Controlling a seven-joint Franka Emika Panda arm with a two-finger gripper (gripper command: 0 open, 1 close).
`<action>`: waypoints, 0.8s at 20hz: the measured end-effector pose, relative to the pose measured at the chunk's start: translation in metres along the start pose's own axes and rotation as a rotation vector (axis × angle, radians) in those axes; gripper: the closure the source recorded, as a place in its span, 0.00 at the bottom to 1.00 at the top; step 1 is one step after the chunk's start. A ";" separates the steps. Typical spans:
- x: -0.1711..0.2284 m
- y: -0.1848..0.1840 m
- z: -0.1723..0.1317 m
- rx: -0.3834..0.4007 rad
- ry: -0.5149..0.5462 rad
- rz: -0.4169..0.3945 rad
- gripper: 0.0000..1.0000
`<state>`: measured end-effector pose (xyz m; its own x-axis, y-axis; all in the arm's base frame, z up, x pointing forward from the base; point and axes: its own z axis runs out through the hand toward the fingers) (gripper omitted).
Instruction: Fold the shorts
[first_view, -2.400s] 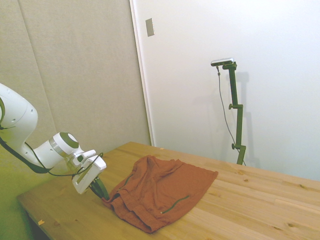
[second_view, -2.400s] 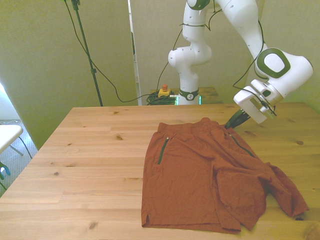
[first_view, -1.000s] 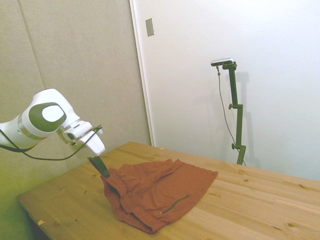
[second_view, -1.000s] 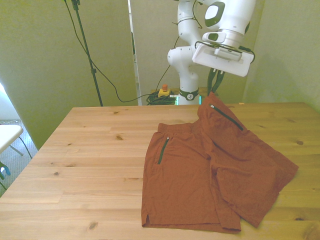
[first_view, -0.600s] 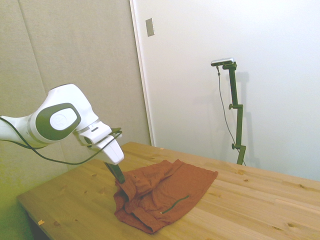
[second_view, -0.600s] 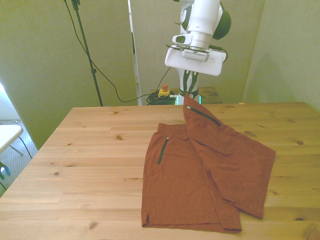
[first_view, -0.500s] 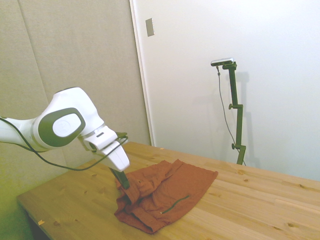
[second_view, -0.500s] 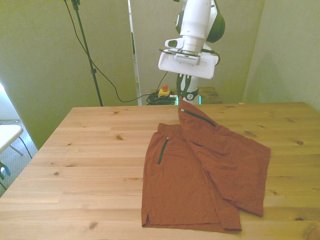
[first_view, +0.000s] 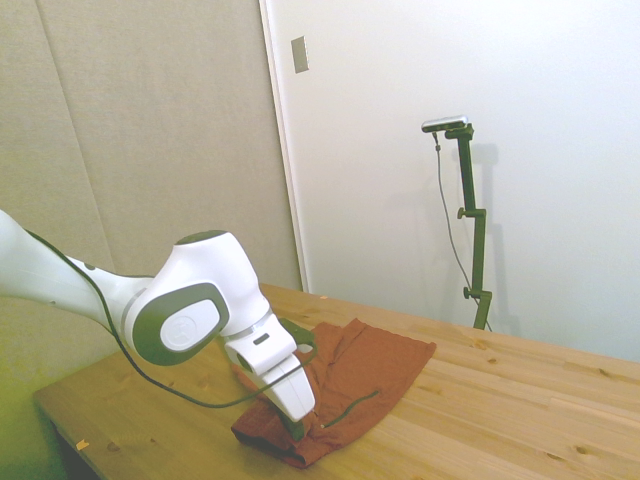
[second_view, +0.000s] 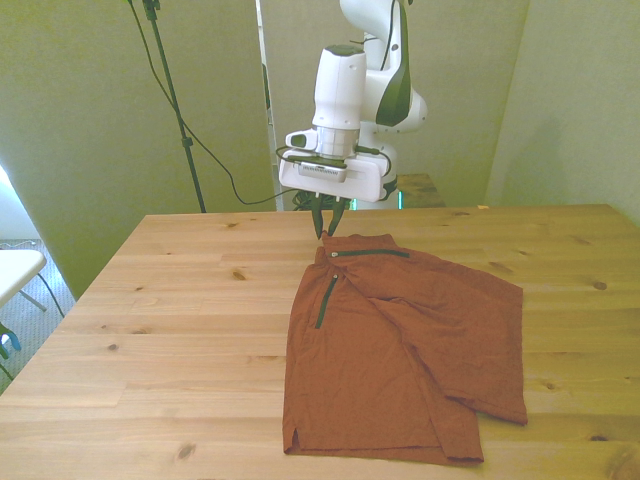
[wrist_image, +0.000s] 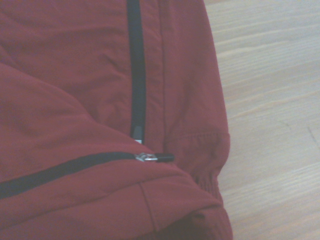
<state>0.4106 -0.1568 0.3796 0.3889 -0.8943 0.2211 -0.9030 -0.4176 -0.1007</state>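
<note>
Where the wooden surface (second_view: 150, 330) comes nearest in the front view, the shorts (second_view: 390, 350) lie flat on it, toward the front view's right, one half laid over the other. Two dark zippers (second_view: 325, 300) meet near the waistband corner, also seen close in the wrist view (wrist_image: 135, 75). Beyond, the tool (second_view: 330, 222) pinches that folded-over corner, fingers closed on the fabric.

Side cam stood off one side, looking across the table (first_view: 520, 400). Front cam faced the arm from across the table, slightly above. Wrist cam looked down from close by. All three shared the shorts (second_view: 400, 340).
</note>
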 end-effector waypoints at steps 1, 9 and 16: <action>0.002 0.001 0.004 -0.005 -0.004 0.006 0.00; 0.009 0.005 0.017 -0.023 -0.018 0.016 0.00; -0.016 -0.017 -0.042 -0.067 0.126 -0.091 0.00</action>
<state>0.4123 -0.1288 0.4186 0.4474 -0.8245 0.3465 -0.8769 -0.4805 -0.0111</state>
